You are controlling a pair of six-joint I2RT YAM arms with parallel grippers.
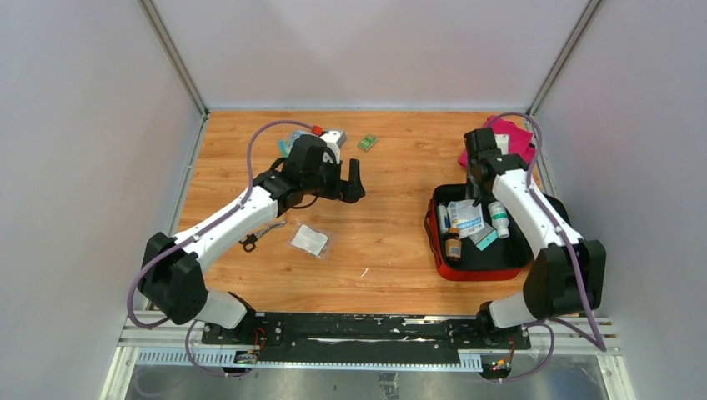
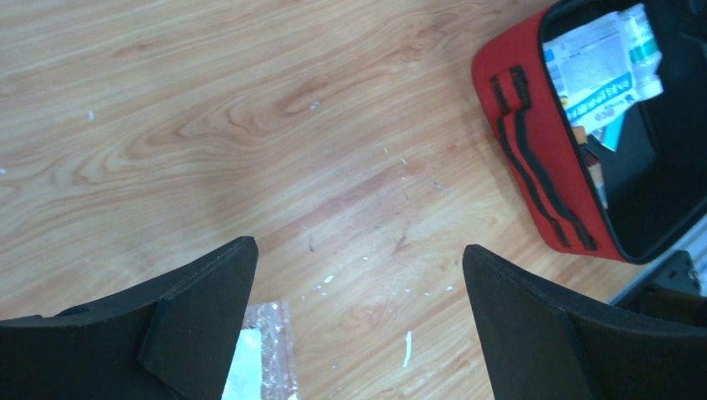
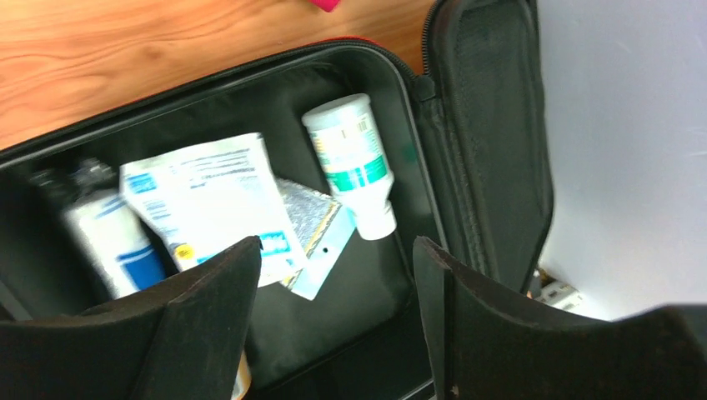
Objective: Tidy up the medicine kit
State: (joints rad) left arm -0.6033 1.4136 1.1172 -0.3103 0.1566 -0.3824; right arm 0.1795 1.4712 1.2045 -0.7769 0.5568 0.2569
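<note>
Left arm [image 1: 225, 221]: based at 7 o'clock, reaching up and inward toward centre, elbow low near 8 o'clock, wrist turned toward 3 o'clock.
Left gripper [image 2: 357, 247]: spread wide, nothing between fingers, hanging above surface, not touching.
Right arm [image 1: 534, 217]: based at 5 o'clock, elbow raised at 4 o'clock, forearm running toward 2 o'clock, wrist tipped down.
Right gripper [image 3: 335, 242]: parted wide, holding nothing, pointed downward.
Well apart: one near the middle, other at 3 o'clock side.

The open medicine kit [image 1: 475, 273] sits at four o'clock on the table [image 1: 392, 242], with the right arm [image 1: 521, 200] above it. A magenta cloth [image 1: 518, 137] lies at two o'clock, a green packet [image 1: 368, 142] at twelve and a clear pouch [image 1: 309, 240] at eight.
</note>
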